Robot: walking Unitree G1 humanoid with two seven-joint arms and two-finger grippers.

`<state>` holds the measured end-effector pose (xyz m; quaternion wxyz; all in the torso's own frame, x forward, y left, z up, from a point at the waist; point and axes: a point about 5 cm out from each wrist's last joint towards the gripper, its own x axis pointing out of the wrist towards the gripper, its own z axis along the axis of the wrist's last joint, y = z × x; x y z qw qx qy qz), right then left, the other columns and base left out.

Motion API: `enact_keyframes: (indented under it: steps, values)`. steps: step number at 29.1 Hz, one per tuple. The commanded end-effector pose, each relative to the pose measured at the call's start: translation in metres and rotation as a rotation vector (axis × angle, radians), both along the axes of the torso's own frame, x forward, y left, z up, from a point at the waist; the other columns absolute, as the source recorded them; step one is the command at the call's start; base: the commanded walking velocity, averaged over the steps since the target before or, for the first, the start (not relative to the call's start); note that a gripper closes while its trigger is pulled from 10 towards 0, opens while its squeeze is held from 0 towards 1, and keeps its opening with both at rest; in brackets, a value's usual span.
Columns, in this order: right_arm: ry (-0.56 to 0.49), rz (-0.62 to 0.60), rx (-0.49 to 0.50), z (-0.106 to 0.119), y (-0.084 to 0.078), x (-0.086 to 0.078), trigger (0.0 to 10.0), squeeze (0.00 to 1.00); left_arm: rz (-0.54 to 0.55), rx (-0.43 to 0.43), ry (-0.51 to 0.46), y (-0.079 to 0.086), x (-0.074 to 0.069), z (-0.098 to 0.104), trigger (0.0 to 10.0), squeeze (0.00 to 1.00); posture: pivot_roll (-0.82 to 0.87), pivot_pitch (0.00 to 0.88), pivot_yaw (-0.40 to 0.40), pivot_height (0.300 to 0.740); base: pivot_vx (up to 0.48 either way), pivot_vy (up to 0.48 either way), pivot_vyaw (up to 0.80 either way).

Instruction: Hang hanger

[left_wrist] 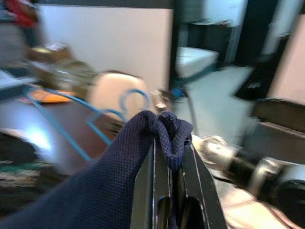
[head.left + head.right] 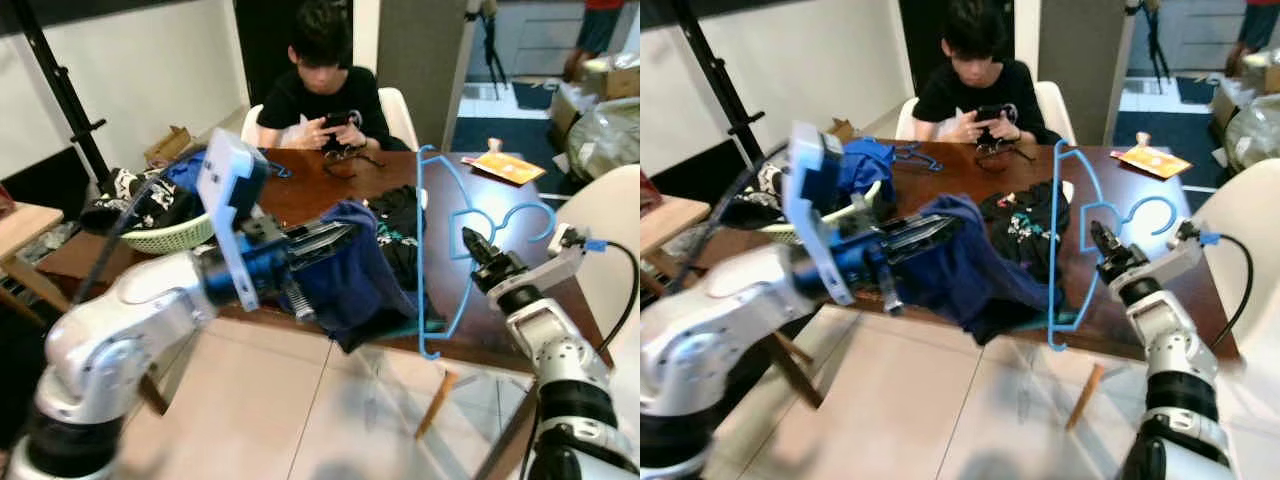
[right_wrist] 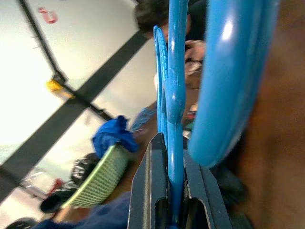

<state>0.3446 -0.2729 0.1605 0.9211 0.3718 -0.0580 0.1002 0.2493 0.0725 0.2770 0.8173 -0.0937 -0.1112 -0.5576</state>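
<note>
Over the dark wooden tabletop (image 2: 330,190), the right end effector (image 2: 470,243) clamps the blue hanger (image 2: 425,250) upright above the near edge while the left end effector (image 2: 335,235) pinches the navy garment (image 2: 350,270) (a thin fold), which could slip free when threaded.

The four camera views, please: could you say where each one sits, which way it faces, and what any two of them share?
Left eye view: head, looking down at the brown wooden table; both silver arms show.
Right eye view: same scene, its stereo twin.
Left wrist view: along the left tool, shut on the dark blue knitted garment.
Right wrist view: along the right tool, shut on the light blue plastic hanger.
Shared: the hanger and the garment appear in all four.
</note>
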Motion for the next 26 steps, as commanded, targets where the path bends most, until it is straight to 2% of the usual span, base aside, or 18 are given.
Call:
enact_keyframes:
  steps: [1, 6, 8, 12, 14, 15, 16, 22, 23, 24, 26]
  values:
    - [0.006, -0.013, 0.019, -0.001, 0.001, 0.002, 10.0, 0.0, 0.005, 0.023, 0.029, -0.003, 0.001, -0.008, 10.0, 0.0, 0.02, 0.0, 0.033, 0.735, -0.472, 0.0, -0.48]
    - [0.029, -0.046, -0.017, -0.003, -0.002, 0.0, 10.0, 0.0, -0.019, 0.015, 0.118, -0.017, 0.004, -0.025, 10.0, 0.0, 0.01, 0.0, 0.038, 0.735, -0.472, 0.0, -0.74]
    - [0.029, -0.046, -0.017, -0.003, -0.002, 0.0, 10.0, 0.0, -0.019, 0.015, 0.118, -0.017, 0.004, -0.025, 10.0, 0.0, 0.01, 0.0, 0.038, 0.735, -0.472, 0.0, -0.8]
    - [0.051, -0.087, -0.04, -0.005, -0.006, 0.0, 10.0, 0.0, 0.002, 0.029, 0.176, -0.021, 0.012, -0.041, 10.0, 0.0, 0.0, 0.0, 0.042, 0.735, -0.366, 0.0, -0.8]
    - [0.063, -0.116, -0.045, -0.007, -0.009, -0.001, 10.0, 0.0, 0.068, 0.106, 0.22, -0.018, 0.024, -0.062, 10.0, 0.0, 0.0, 0.0, 0.043, 0.735, 0.0, 0.0, -0.8]
    - [0.063, -0.116, -0.045, -0.007, -0.009, -0.001, 10.0, 0.0, 0.068, 0.106, 0.22, -0.018, 0.024, -0.062, 10.0, 0.0, 0.0, 0.0, 0.043, 0.735, 0.0, 0.0, -0.8]
    - [0.066, -0.124, -0.043, -0.008, -0.011, -0.001, 10.0, 0.0, 0.081, 0.163, 0.24, -0.016, 0.026, -0.076, 10.0, 0.0, 0.0, 0.0, 0.046, 0.735, 0.0, 0.0, -0.8]
    - [0.066, -0.134, -0.043, -0.008, -0.013, -0.003, 10.0, 0.0, 0.056, 0.195, 0.278, -0.015, 0.023, -0.092, 10.0, 0.0, -0.01, 0.0, 0.05, 0.735, 0.0, 0.0, -0.8]
    - [0.068, -0.14, -0.048, -0.008, -0.014, -0.003, 10.0, 0.0, 0.054, 0.238, 0.283, -0.014, 0.023, -0.103, 10.0, 0.0, -0.01, 0.0, 0.048, 0.735, 0.0, 0.0, -0.8]
    - [0.068, -0.14, -0.048, -0.008, -0.014, -0.003, 10.0, 0.0, 0.054, 0.238, 0.283, -0.014, 0.023, -0.103, 10.0, 0.0, -0.01, 0.0, 0.048, 0.735, 0.0, 0.0, -0.8]
    - [0.084, -0.153, -0.076, -0.009, -0.015, -0.004, 10.0, 0.0, 0.113, 0.374, 0.273, -0.007, 0.03, -0.131, 10.0, 0.0, -0.02, 0.0, 0.044, 0.735, 0.0, 0.0, -0.8]
